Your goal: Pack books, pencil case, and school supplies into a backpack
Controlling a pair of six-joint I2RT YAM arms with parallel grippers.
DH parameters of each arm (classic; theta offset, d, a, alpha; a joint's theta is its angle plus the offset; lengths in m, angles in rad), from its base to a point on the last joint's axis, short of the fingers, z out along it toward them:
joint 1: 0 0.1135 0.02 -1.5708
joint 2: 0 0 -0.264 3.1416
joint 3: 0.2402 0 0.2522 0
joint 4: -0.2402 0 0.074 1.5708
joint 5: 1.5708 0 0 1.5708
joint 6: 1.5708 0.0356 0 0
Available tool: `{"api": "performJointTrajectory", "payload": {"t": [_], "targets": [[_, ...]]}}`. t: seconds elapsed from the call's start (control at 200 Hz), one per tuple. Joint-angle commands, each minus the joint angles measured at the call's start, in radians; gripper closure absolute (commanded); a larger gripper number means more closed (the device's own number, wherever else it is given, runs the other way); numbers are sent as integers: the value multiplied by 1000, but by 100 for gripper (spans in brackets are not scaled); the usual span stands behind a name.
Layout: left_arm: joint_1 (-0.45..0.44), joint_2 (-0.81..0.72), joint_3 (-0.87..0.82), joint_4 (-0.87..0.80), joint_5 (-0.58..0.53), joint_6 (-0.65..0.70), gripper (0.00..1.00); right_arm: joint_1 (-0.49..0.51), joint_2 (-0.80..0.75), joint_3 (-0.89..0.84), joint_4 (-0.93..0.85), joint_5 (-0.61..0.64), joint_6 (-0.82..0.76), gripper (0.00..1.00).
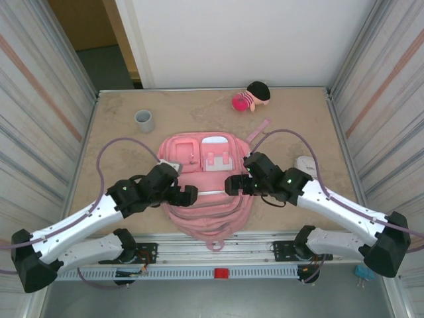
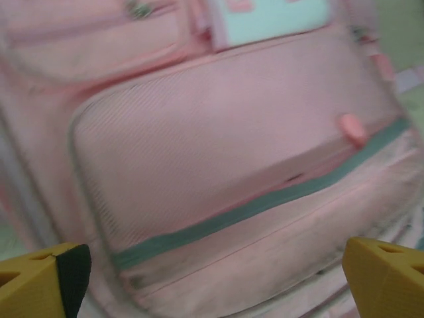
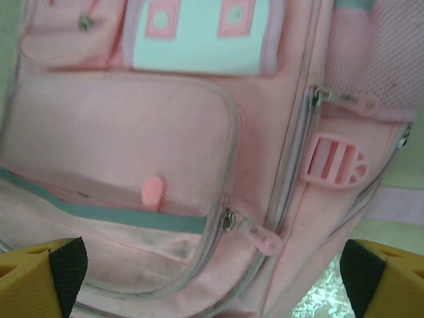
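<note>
A: Entry. Where does the backpack lie?

B: Flat on the desk, front face up and about central. Its lower end points toward the arm bases. One pink strap trails off toward the far right.

A: Left tool?

B: Over the backpack's left side, about mid-length, pointing in toward the centre. The jaws stand wide and hold nothing. In the left wrist view its yellow fingers sit at the two lower corners, with pink fabric and a grey-green zip band between and beyond them. That view is blurred, so I cannot tell whether the fingers touch the fabric.

A: Right tool?

B: Over the backpack's right side, facing the left tool across the middle; the two are near but apart. The jaws are wide and nothing is gripped. The right wrist view shows a front pocket with a small pink tab, a zipper pull at the pocket's corner, and a pink buckle to the right.

A: Anything else on the desk?

B: A grey cup at the far left, a pink-and-black plush doll at the far edge, and a small white object just right of the backpack.
</note>
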Motion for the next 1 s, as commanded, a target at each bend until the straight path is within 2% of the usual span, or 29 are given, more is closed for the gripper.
{"api": "performJointTrajectory", "payload": {"t": [0.0,0.145,0.281,0.371,0.481,0.611,0.857,0.997], "targets": [[44,-42,-77,-46,-13,-109,2,7,22,-68,51,-39,30,1],[110,-66,-230,84,20,-165,15,-6,89,-187,183,-46,75,0],[182,-57,-367,252,48,-170,29,-63,165,-289,336,-54,138,5],[223,-31,-403,325,67,-156,34,-85,218,-302,373,-20,165,9],[237,8,-394,371,42,-120,37,-98,283,-256,364,28,159,10],[282,70,-365,423,19,-68,41,-129,361,-196,403,13,130,12],[473,228,-316,605,108,46,40,-198,501,-65,434,-26,72,12],[533,364,-242,672,171,95,38,-208,561,5,423,-27,53,12]]}}
